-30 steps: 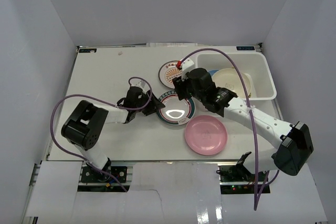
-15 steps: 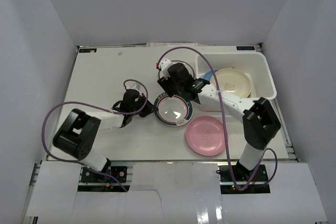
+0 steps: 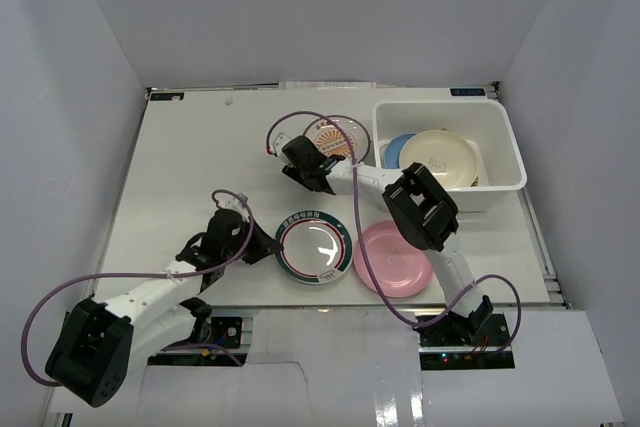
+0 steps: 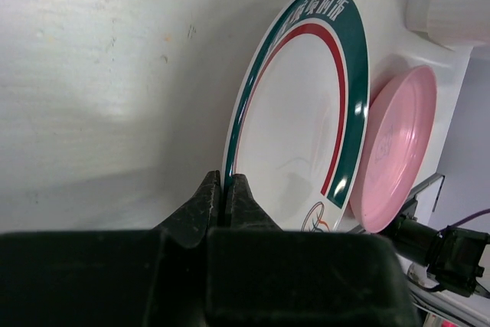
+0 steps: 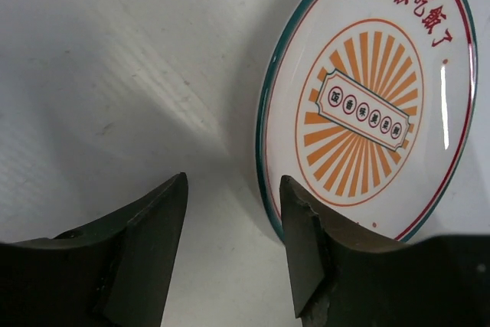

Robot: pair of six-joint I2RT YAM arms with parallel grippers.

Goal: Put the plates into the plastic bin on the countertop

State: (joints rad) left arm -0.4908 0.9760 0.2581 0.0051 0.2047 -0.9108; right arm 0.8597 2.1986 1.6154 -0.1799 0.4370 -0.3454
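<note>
left jaws: clamped on green-rimmed plate [image 4: 298, 120] rim
right jaws: apart, at sunburst plate [image 5: 364, 112] edge
plastic bin [image 3: 440, 105]: far right, cream plate [image 3: 440, 159] inside

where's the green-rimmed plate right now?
Top view: the green-rimmed plate is low-centre on the countertop, near its front edge, right beside the pink plate on its right. The left gripper pinches its left rim.

We see white walls [image 3: 320, 7] all round, a blue label [image 3: 467, 92] upper right, a dark label [image 3: 167, 96] upper left.
</note>
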